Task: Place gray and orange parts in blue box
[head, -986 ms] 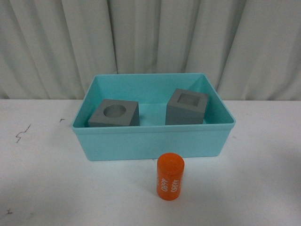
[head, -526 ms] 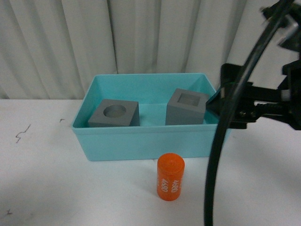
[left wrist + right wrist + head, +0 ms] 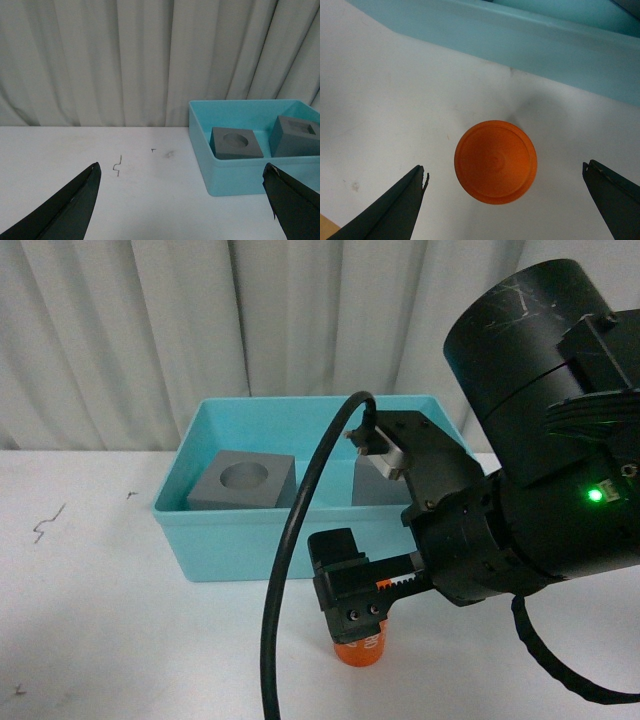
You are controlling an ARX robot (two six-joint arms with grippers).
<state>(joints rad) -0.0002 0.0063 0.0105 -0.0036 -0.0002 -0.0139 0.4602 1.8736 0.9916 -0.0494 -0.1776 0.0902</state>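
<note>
The blue box (image 3: 200,512) stands mid-table and holds both gray cubes: the round-recess cube (image 3: 243,483) at its left, the square-recess cube (image 3: 368,490) at its right, partly hidden by my right arm. The orange cylinder (image 3: 362,650) stands upright on the table in front of the box, mostly covered by my right gripper (image 3: 360,625). In the right wrist view the cylinder's round top (image 3: 496,161) lies between the open jaws of the right gripper (image 3: 503,166), untouched. My left gripper (image 3: 182,205) is open and empty over bare table, left of the box (image 3: 240,177).
White curtains hang behind the table. Small dark marks (image 3: 117,166) lie on the white tabletop left of the box. The right arm's black cable (image 3: 285,570) loops down in front of the box. The box wall (image 3: 520,40) is just beyond the cylinder.
My right arm has come into the front view from the right and moved down and left over the orange cylinder. The cubes, box and cylinder have not moved.
</note>
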